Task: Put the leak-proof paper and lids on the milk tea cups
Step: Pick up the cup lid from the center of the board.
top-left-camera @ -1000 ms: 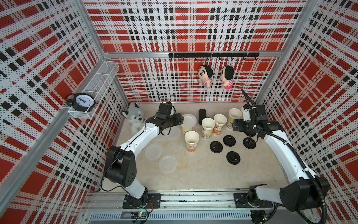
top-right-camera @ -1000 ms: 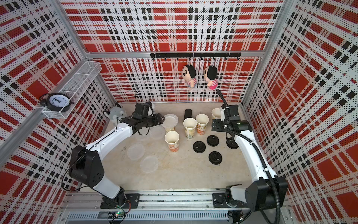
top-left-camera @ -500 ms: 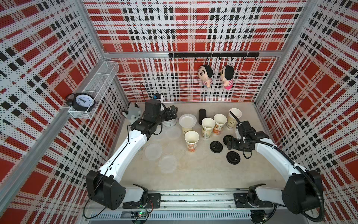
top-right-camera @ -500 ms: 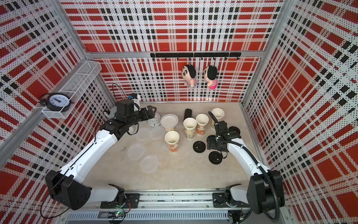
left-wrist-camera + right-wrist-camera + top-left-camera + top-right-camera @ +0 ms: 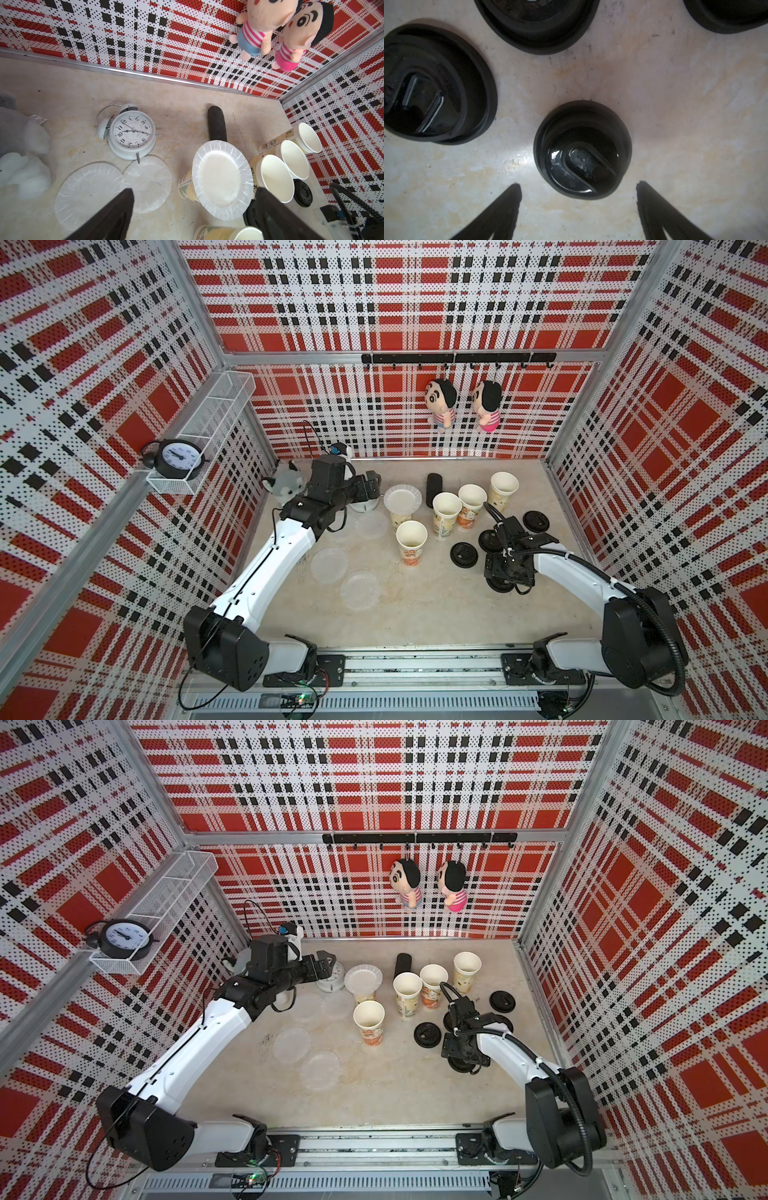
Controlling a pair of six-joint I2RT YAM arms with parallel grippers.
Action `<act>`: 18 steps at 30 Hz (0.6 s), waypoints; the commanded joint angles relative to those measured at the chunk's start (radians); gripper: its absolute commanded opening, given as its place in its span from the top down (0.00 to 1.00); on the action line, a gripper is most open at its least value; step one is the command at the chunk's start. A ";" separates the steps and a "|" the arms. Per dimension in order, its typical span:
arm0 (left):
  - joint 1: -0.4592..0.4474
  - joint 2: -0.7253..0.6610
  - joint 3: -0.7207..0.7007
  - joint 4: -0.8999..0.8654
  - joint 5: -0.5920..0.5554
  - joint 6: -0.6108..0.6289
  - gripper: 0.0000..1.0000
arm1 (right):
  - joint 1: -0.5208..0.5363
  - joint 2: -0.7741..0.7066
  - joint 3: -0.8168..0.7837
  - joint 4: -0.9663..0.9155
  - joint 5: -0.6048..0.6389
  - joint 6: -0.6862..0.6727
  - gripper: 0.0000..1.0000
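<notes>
The left pincer (image 5: 328,963) gapes wide and empty by the covered cup (image 5: 402,501). The nearest loose leak-proof paper (image 5: 148,182) lies flat on the tabletop (image 5: 415,614) just beneath, closest to this arm. The right pincer (image 5: 578,185), wide too, hovers over a black lid (image 5: 582,149).

The walls (image 5: 415,302) wear a red, black and white dotted plaid. The milk tea cups (image 5: 411,552) are white with orange and yellow print, the leak-proof paper (image 5: 222,180) translucent white, the lids (image 5: 582,149) glossy black.
</notes>
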 commanded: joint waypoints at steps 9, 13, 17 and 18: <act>0.005 -0.003 0.017 -0.019 0.003 0.017 0.05 | -0.004 0.068 -0.016 0.084 0.047 0.044 0.15; 0.005 0.003 0.019 -0.020 0.003 0.017 0.05 | -0.010 0.061 -0.031 0.094 0.050 0.051 0.16; 0.005 0.007 0.022 -0.021 0.009 0.017 0.05 | -0.015 0.049 -0.048 0.097 0.048 0.056 0.17; 0.005 0.007 0.022 -0.021 0.011 0.017 0.05 | -0.016 0.043 -0.052 0.100 0.047 0.058 0.17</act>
